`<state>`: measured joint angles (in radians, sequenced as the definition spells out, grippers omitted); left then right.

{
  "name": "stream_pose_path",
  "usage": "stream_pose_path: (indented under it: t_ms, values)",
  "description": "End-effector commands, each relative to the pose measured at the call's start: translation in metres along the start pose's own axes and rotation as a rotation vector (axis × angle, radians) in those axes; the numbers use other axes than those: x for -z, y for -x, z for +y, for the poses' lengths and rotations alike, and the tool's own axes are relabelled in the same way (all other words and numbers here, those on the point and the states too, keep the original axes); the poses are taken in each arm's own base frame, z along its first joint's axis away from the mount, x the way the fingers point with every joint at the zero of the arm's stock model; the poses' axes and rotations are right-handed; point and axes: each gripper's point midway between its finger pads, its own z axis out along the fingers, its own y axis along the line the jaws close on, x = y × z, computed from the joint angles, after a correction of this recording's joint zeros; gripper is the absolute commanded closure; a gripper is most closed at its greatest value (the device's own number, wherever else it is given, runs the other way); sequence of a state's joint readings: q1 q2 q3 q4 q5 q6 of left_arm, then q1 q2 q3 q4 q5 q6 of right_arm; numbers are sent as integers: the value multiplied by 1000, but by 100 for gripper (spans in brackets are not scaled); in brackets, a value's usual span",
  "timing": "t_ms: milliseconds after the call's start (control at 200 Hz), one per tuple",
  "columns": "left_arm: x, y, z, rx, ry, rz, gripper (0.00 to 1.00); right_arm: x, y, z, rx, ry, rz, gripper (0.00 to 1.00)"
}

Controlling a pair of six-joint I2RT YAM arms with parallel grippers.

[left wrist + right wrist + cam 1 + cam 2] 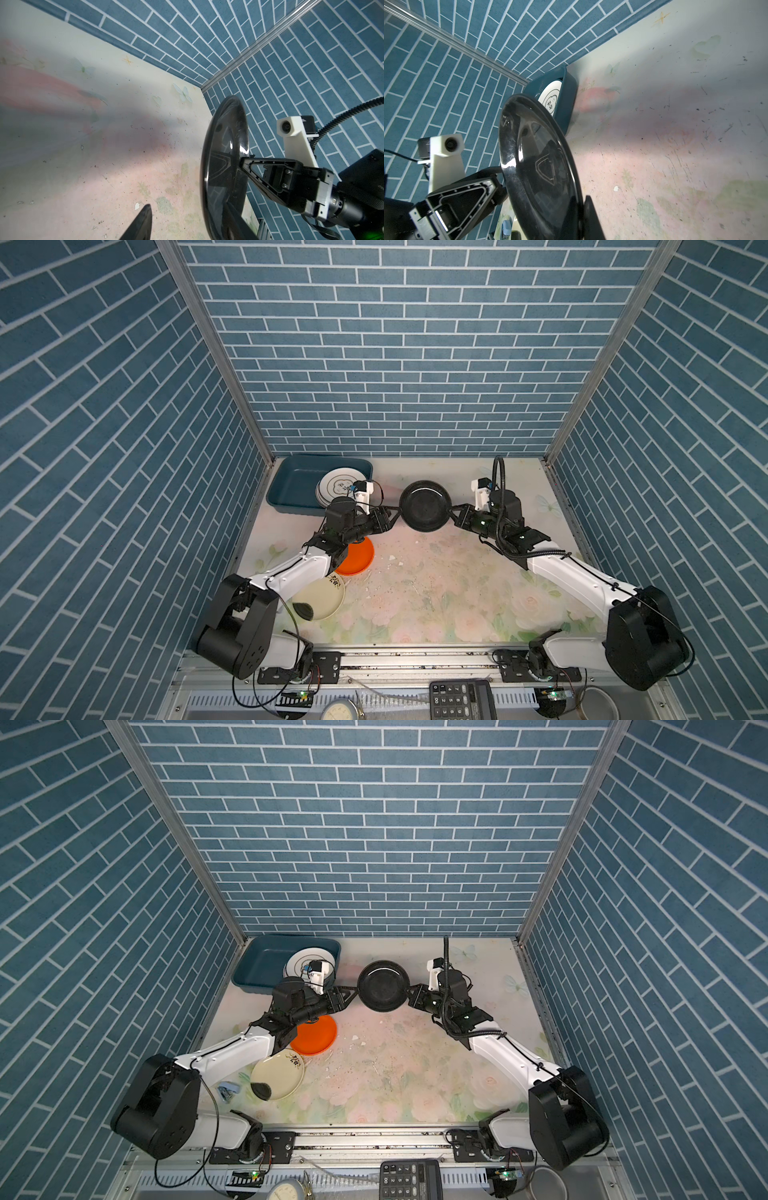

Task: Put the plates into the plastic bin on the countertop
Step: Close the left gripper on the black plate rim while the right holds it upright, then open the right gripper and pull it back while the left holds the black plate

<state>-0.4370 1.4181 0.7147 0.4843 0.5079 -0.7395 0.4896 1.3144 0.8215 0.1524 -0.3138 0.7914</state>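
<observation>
A black plate (424, 506) (382, 986) hangs in the air over the middle back of the countertop (436, 585). My right gripper (451, 512) (579, 203) is shut on its right rim. My left gripper (392, 512) (187, 207) is open and straddles the left rim: one finger lies against the plate (224, 155), the other stands clear of it. The plastic bin (291, 481) (566, 99) sits at the back left with a stack of white plates (338, 483) inside. An orange plate (357, 560) and a cream plate (320, 599) lie under my left arm.
A small dark object (303, 610) rests on the cream plate, and a blue stapler (228, 1090) lies beside it. White chips (395, 560) dot the countertop. Beyond the front rail (415, 659) are a calculator (461, 699), a dial-faced disc (338, 711) and a metal bowl (598, 703).
</observation>
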Motion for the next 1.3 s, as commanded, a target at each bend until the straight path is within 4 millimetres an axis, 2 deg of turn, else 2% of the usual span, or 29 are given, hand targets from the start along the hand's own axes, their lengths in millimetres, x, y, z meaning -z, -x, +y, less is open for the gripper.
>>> stream_pose_path:
  t_ms: [0, 95, 180, 405, 585, 635, 680, 760, 795, 890, 1110, 1296]
  values:
    - [-8, -5, -6, 6, -41, 14, 44, 0, 4, 9, -25, 54, -15, 100]
    - [-13, -5, -10, 5, -55, 15, 46, -1, 3, 10, -25, 60, -7, 100]
    - [-17, -4, -14, 1, -63, 18, 52, -1, 2, 11, -24, 68, -1, 100]
    - [-25, -5, -14, 13, -71, 31, 61, -4, 1, 14, -22, 86, 10, 100]
    - [-28, -4, -14, 24, -76, 32, 76, -5, -1, 16, -16, 101, 23, 100]
    - [-29, -4, -13, 24, -77, 34, 78, -5, -2, 16, -13, 104, 28, 85]
    - [-29, -4, -13, 25, -75, 32, 82, -5, -2, 17, -10, 108, 30, 66]
    - [-30, -3, -13, 26, -73, 34, 94, -5, -3, 17, 0, 108, 32, 37]
    - [-30, -2, -13, 23, -71, 35, 100, -4, -3, 17, 4, 109, 31, 29]
    - [-30, 1, -13, 21, -57, 29, 100, 0, -2, 17, 18, 99, 21, 13]
    - [-29, 13, -16, -10, -27, 15, 100, 8, -2, 11, 53, 53, 5, 8]
    - [-16, 40, -7, -42, 60, -36, 100, 16, -4, 5, 78, 21, -5, 8]
